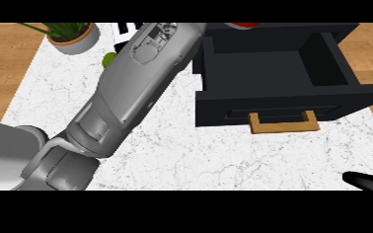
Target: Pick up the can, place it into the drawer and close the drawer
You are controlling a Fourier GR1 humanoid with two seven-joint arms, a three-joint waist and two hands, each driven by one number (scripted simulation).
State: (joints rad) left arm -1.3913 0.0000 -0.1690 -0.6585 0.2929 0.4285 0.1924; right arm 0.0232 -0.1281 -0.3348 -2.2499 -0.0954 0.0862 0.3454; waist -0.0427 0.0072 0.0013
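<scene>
Drawer (218, 103) (open) apart from right hand (358, 179)

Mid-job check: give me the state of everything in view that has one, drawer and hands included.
Drawer: open, pulled out, nothing visible inside.
Left forearm: stretched up to the view's upper edge; its hand is out of view.
Right hand: only a black tip shows at lower right; state cannot be told.
Potted plant: upright.
Red object: above the drawer, mostly cut off.

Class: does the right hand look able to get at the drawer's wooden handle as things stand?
Probably yes: the right hand sits at the lower right edge, only bare counter between it and the handle; the left forearm lies aside.
</scene>
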